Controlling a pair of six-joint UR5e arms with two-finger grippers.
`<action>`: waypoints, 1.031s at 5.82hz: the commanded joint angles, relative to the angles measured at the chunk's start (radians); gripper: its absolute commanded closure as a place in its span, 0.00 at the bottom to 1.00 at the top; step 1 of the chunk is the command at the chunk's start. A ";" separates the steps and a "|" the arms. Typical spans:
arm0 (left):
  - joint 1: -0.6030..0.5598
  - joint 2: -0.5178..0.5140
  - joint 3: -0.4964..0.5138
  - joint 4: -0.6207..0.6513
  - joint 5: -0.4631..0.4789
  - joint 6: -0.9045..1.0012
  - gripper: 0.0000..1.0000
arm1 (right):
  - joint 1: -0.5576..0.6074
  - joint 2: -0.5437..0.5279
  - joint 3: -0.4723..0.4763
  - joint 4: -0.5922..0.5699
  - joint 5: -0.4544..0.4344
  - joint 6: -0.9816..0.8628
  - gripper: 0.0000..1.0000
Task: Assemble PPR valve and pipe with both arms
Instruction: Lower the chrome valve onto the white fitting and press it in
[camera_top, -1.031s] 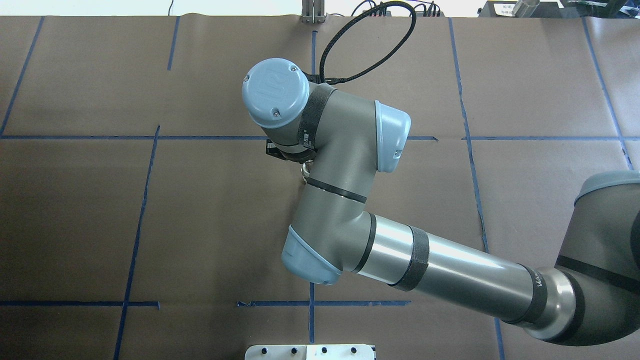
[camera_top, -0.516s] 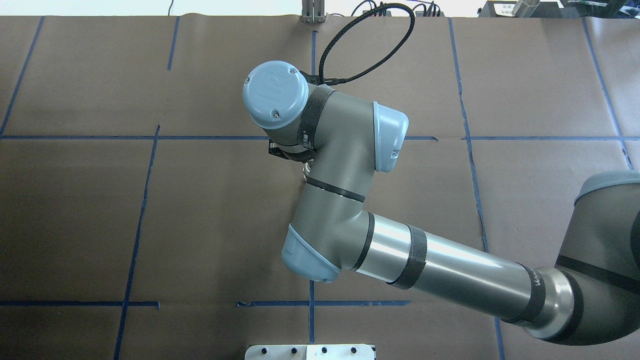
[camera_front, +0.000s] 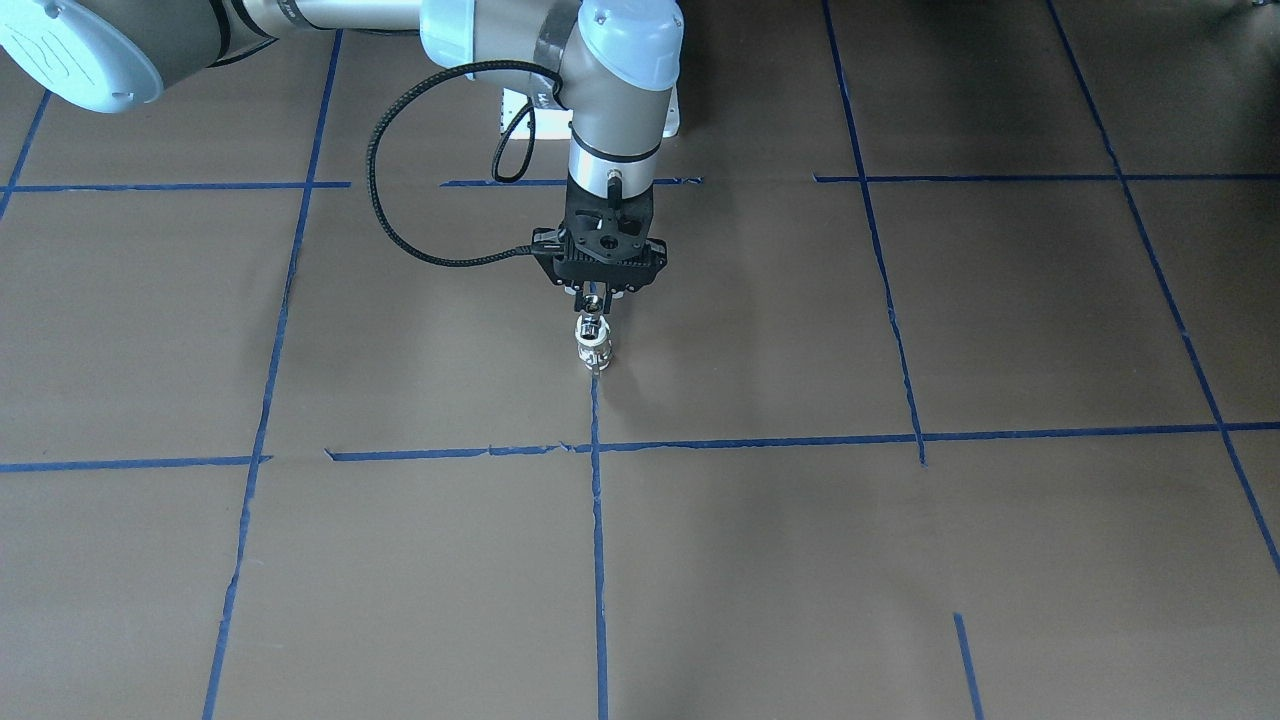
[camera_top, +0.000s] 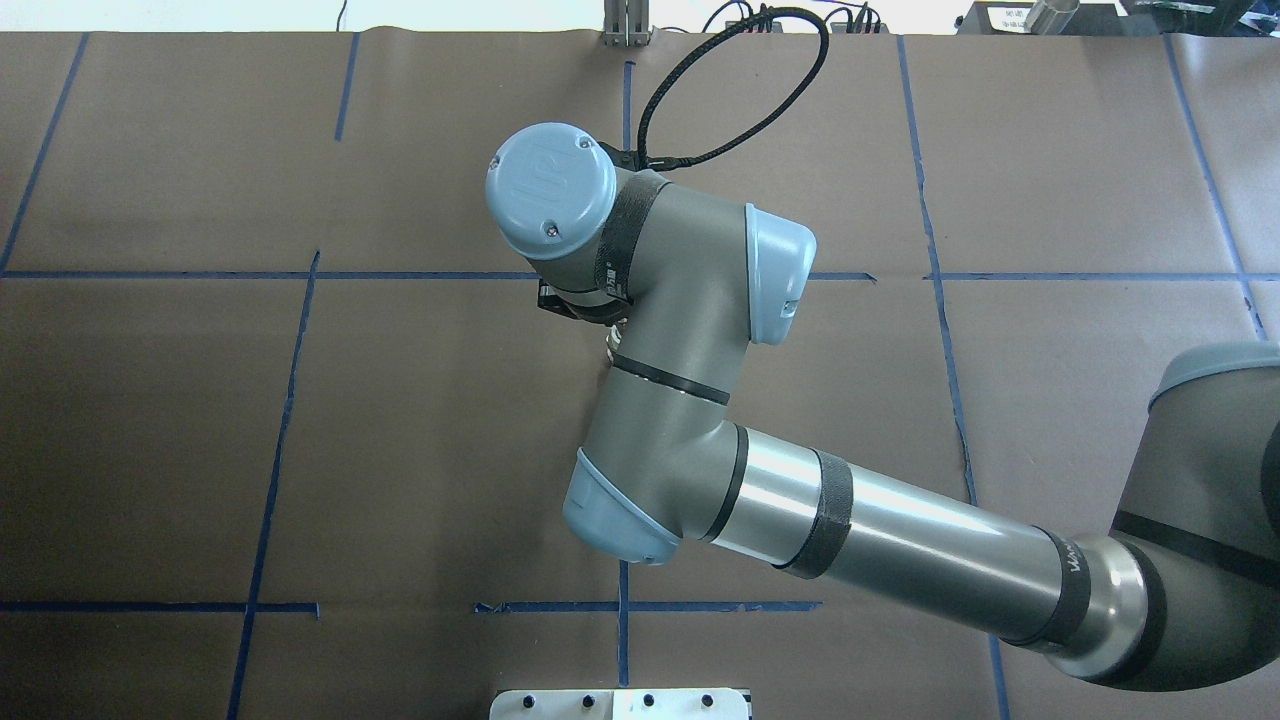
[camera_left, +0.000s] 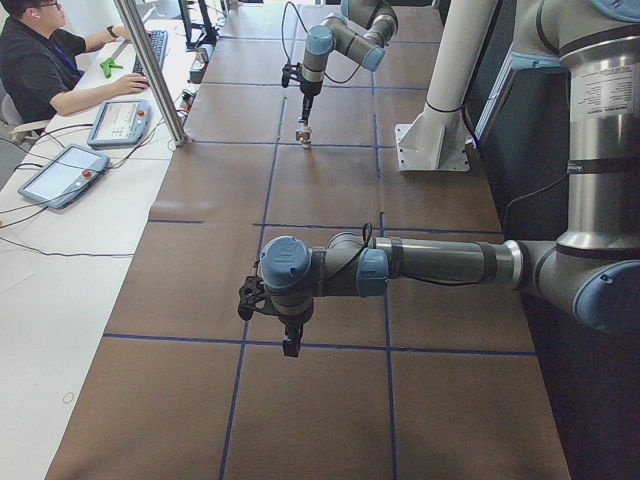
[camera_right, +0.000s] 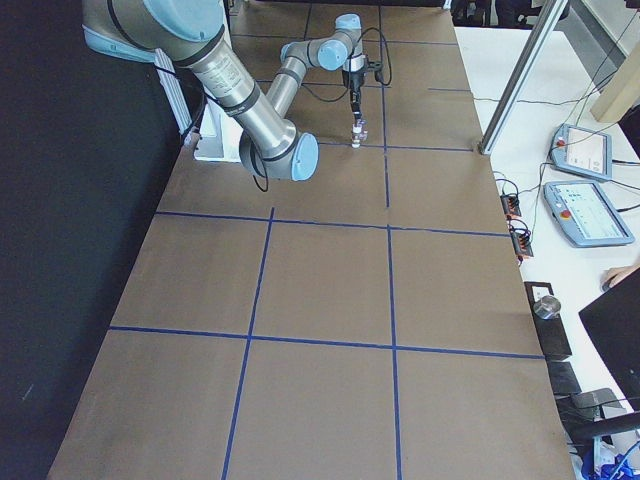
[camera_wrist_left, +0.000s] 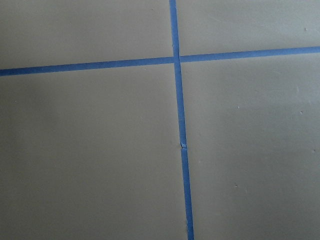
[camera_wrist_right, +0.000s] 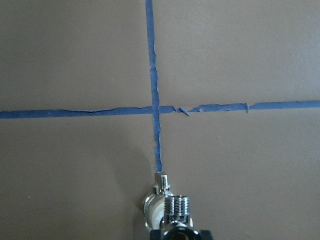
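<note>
My right gripper (camera_front: 596, 300) points straight down near the middle of the table and is shut on the top of the pipe (camera_front: 593, 330), a small chrome fitting. The right wrist view shows its threaded opening (camera_wrist_right: 177, 204) beside the whitish PPR valve (camera_wrist_right: 152, 212) with its small handle (camera_wrist_right: 161, 181). The lower end is at or just above the table on a blue tape line (camera_front: 597, 420). In the overhead view my right arm (camera_top: 680, 330) hides the gripper. My left gripper (camera_left: 290, 345) hangs over bare table in the exterior left view only; I cannot tell if it is open.
The table is covered in brown paper with a blue tape grid. The white pedestal base (camera_left: 432, 140) stands at the robot's side. A black cable (camera_front: 400, 210) loops from the right wrist. An operator (camera_left: 50, 60) and teach pendants (camera_left: 60, 175) are at a side table.
The right wrist has shifted very slightly; nothing else has visibly changed.
</note>
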 joint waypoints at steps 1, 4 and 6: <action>-0.001 0.000 0.000 0.000 0.002 -0.001 0.00 | -0.008 -0.001 -0.001 0.000 0.000 0.001 1.00; -0.001 0.000 0.000 0.000 0.002 -0.001 0.00 | -0.008 -0.005 -0.009 0.045 -0.001 0.018 0.01; -0.001 0.000 0.000 0.000 0.002 -0.001 0.00 | -0.003 -0.001 -0.006 0.043 0.000 0.010 0.00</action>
